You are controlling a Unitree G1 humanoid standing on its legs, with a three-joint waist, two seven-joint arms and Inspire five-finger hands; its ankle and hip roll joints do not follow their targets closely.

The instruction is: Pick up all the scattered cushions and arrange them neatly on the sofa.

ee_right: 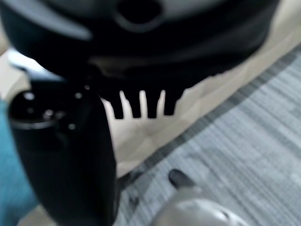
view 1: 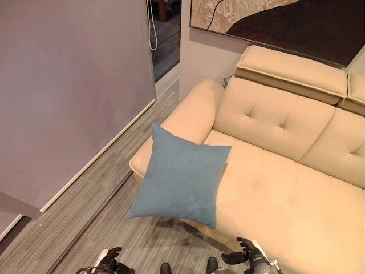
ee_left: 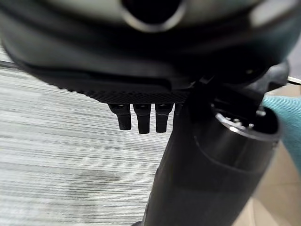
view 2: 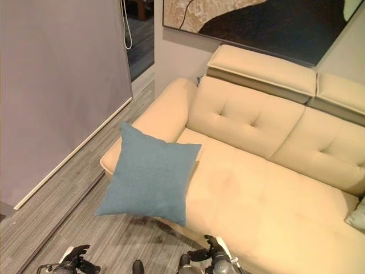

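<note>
A blue square cushion (view 1: pixel 179 177) lies tilted at the left front corner of the beige sofa (view 1: pixel 285 188); its lower part overhangs the seat edge above the floor. Below it, both hands are held low and apart from it. My left hand (view 1: pixel 109 258) is open over the floor, its fingers (ee_left: pixel 141 120) straight with nothing in them. My right hand (view 1: pixel 246 253) is also open by the sofa's front edge, its fingers (ee_right: pixel 136 106) straight and empty. A strip of the blue cushion (ee_left: pixel 287 117) shows beside the left thumb.
A pale cushion (view 2: pixel 357 217) peeks in at the sofa's far right. A grey wall panel (view 1: pixel 68 91) runs along the left, with a doorway (view 1: pixel 166 34) behind it. A large picture (view 1: pixel 285 23) hangs above the sofa back. Grey striped floor (view 1: pixel 85 205) lies before the sofa.
</note>
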